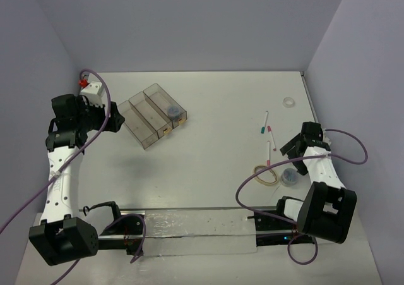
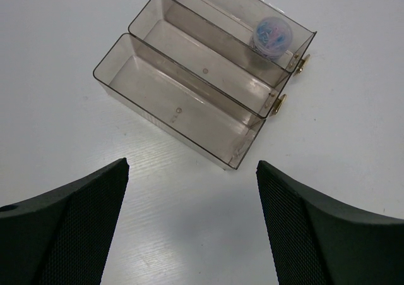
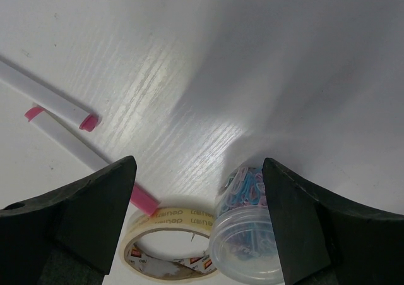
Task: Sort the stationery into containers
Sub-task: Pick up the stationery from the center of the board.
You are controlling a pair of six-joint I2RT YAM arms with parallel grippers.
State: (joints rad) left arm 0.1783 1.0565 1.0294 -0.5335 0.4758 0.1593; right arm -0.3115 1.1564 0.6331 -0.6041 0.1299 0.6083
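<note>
Your right tool (image 3: 199, 171) hangs released over the clip tub (image 3: 246, 234) on the table (image 3: 265, 57), beside the tape roll (image 3: 167, 244) and pens (image 3: 57, 105) (probably lined up to grab it), while your left tool (image 2: 192, 171), also released, faces the bins (image 2: 158, 89), another tub (image 2: 271, 37) already in the end one.

Off-task we see: white table (image 1: 221, 95), lilac walls (image 1: 189, 19), small white box (image 1: 93, 88) with a red part (image 1: 81, 81) in the far-left corner.
</note>
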